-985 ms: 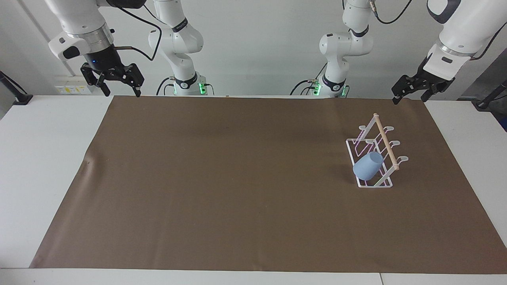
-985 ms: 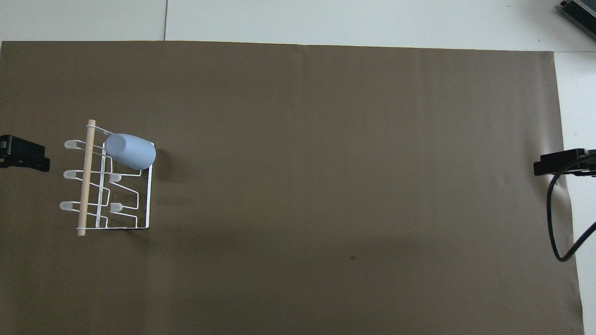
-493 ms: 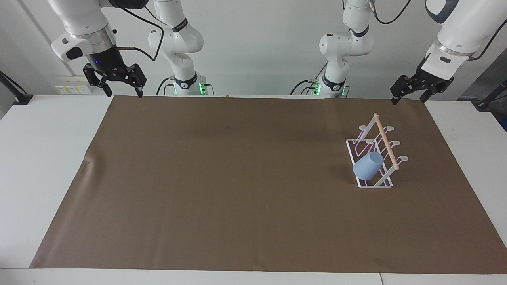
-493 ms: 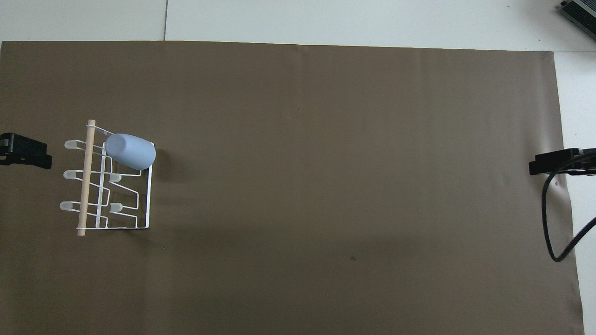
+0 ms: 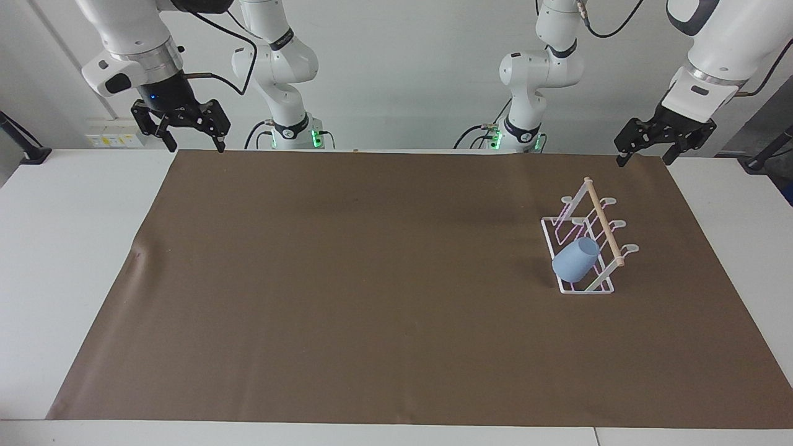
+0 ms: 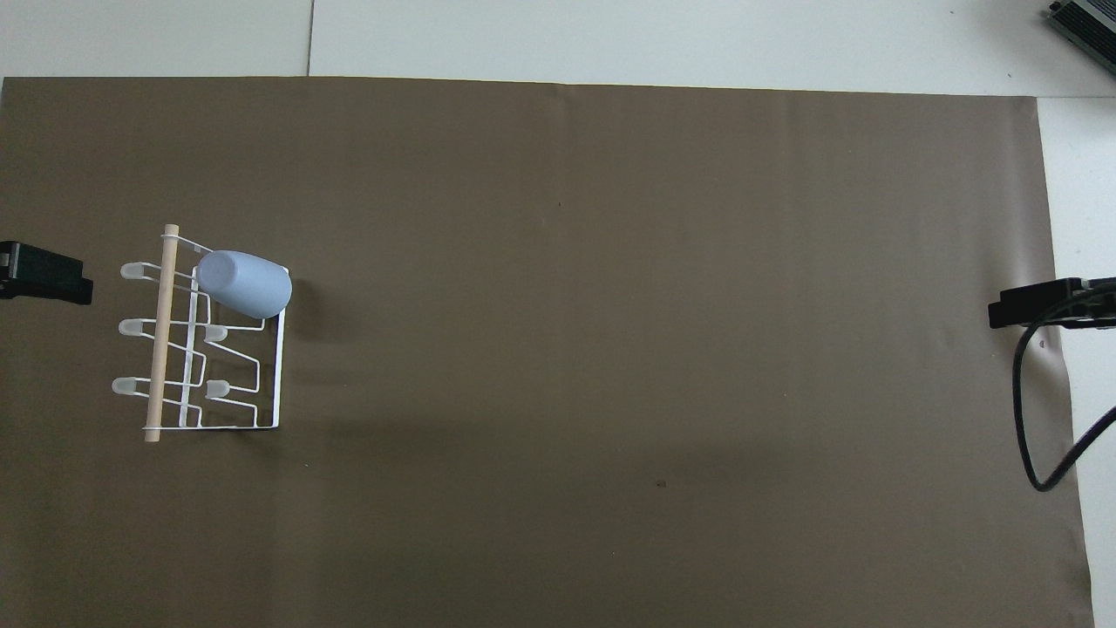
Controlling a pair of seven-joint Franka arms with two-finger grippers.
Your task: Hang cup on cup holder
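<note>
The light-blue cup (image 5: 576, 260) sits tilted, mouth down, over a prong of the white wire cup holder (image 5: 585, 288), at the holder's end farthest from the robots. It also shows in the overhead view (image 6: 244, 283), on the holder (image 6: 279, 384) with its wooden rod (image 6: 161, 349). My left gripper (image 5: 644, 158) is open and empty, raised over the mat's edge by the robots, apart from the holder; its tip shows in the overhead view (image 6: 44, 275). My right gripper (image 5: 193, 147) is open and empty, raised at the right arm's end; it also shows overhead (image 6: 1037, 305).
A brown mat (image 5: 372, 279) covers most of the white table (image 5: 62, 248). A black cable (image 6: 1033, 410) hangs from the right arm by the mat's edge.
Both grippers have shifted only slightly while raised. The cup and the holder have not moved.
</note>
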